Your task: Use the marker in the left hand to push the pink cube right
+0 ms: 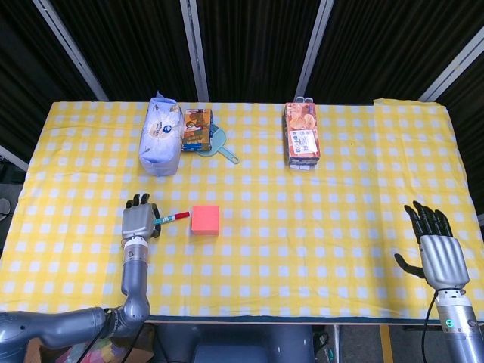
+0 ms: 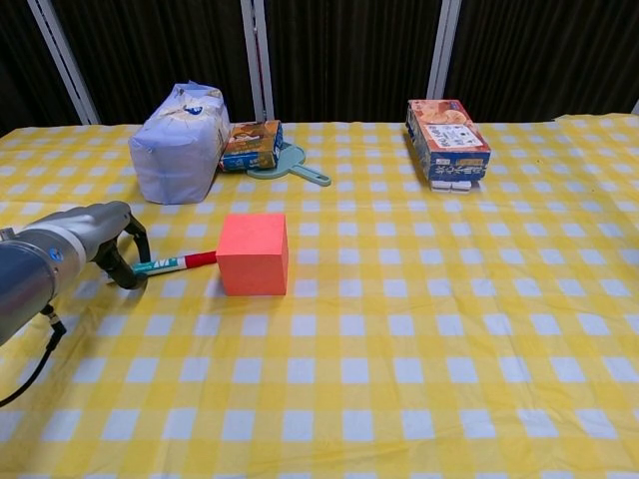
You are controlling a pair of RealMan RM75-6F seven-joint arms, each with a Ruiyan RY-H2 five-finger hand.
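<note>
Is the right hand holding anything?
No, the right hand lies open and empty, far from the cube.

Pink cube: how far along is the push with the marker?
Done: the left hand holds the marker, red tip aimed at the pink cube. In hand: the tip is just short of the cube's left face; the chest view suggests contact, though the head view shows a small gap. Left: the push itself, driving the cube right. The right hand is open, away from the cube.
</note>
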